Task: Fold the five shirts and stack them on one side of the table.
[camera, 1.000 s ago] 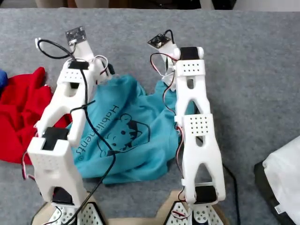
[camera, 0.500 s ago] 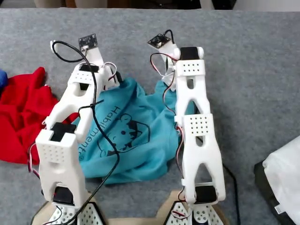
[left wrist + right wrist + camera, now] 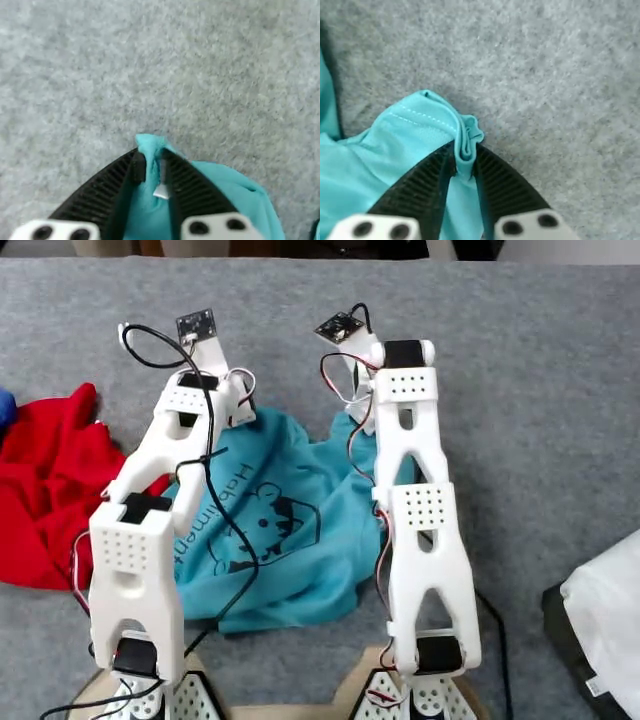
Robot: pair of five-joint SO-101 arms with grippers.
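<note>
A teal shirt (image 3: 280, 530) lies rumpled mid-tabletop (image 3: 540, 390), toward the near edge. The left jaws and right jaws are each clamped on a thin pinch of its far edge. Either small pinch could likely slip free under tension, leaving the shirt bunched.

Covered and cropped parts

From above, the left arm (image 3: 135, 540) and right arm (image 3: 415, 510) cover strips of the teal shirt (image 3: 300, 570), including its far edge and part of its print. The red shirt (image 3: 45, 490), a blue scrap (image 3: 4, 408) and a white object (image 3: 605, 610) are cut by the picture's edges. In the wrist views, the folds pinched by the left end effector (image 3: 150, 172) and right end effector (image 3: 464, 167) vanish between the fingers, and the cloth runs out of frame.
</note>
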